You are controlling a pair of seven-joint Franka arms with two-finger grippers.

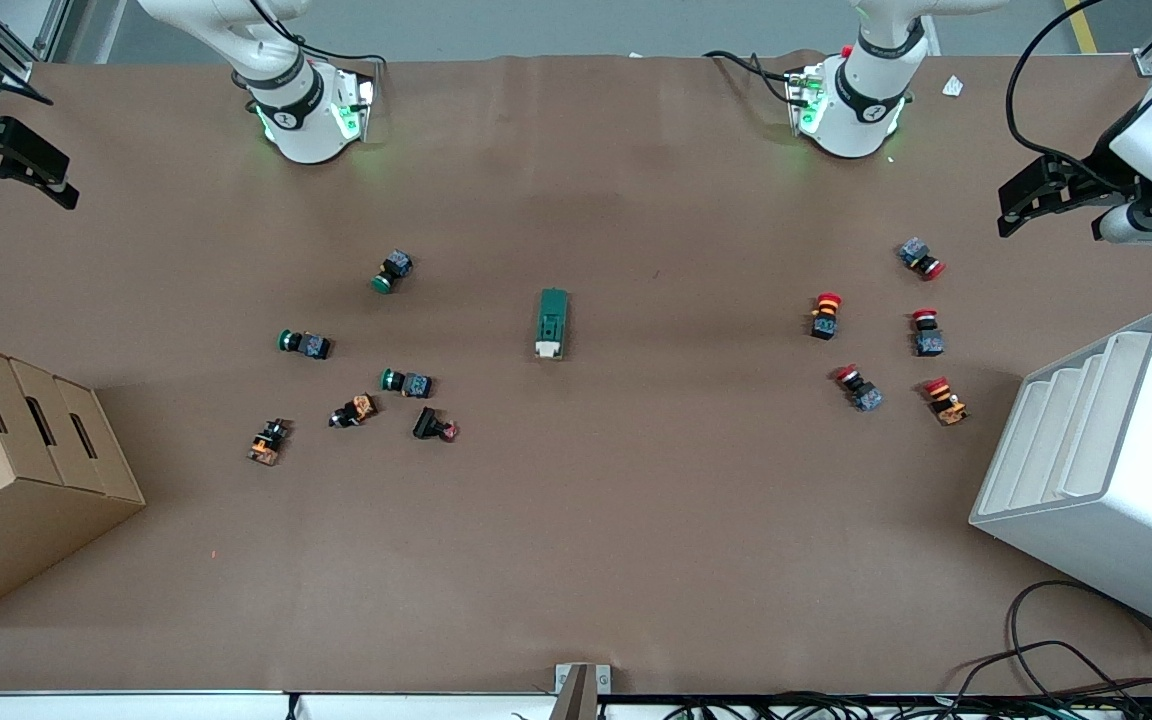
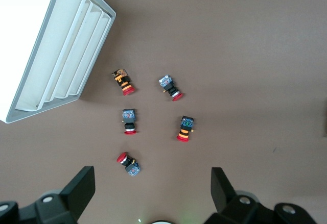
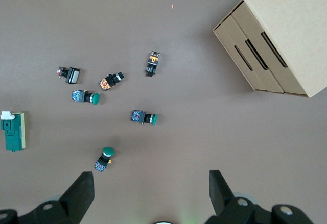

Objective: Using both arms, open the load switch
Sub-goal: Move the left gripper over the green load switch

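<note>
No readable writing is being shown on anything here. The load switch [image 1: 552, 323] is lying alone at mid-table on the brown table cover [image 1: 636, 520], white toggle end turned toward the front camera, untouched by either arm. The cardboard box [image 1: 6, 470], at the right arm's end, is being seen with three slots in its side; its contents cannot be told. The white slotted rack [image 1: 1106, 470], at the left arm's end, is being shown with bare grooves. The left gripper [image 2: 153, 183] is being held high over the red push-buttons [image 2: 130, 165], fingers spread wide. The right gripper [image 3: 152, 185] is being held over the green push-buttons [image 3: 144, 117], fingers likewise parted, nothing gripped.
</note>
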